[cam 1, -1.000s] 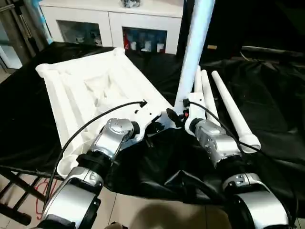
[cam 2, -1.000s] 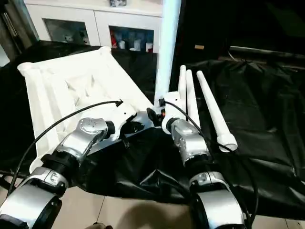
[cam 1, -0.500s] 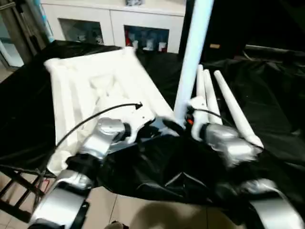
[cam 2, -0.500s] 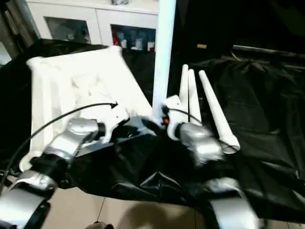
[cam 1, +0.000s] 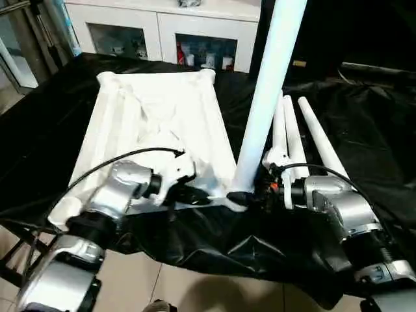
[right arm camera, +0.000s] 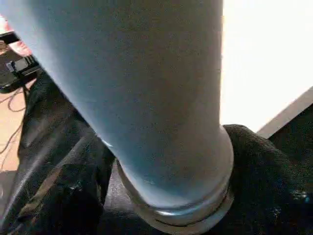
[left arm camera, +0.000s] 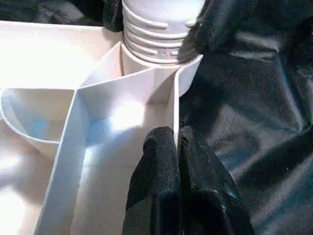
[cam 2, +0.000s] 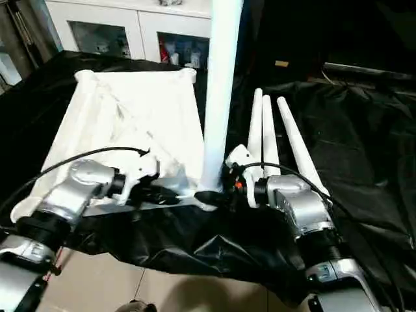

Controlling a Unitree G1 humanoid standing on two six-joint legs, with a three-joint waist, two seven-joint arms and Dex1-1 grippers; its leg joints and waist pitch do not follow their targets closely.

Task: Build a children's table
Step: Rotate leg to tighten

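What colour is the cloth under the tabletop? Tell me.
Black cloth, glossy and wrinkled; clearest in the left eye view.

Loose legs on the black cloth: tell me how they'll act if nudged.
The three legs are round tubes lying flat, so they will probably roll sideways. They look like hollow plastic, so likely light and stiff. They lie bunched together at the far end, so nudging one may shift the others.
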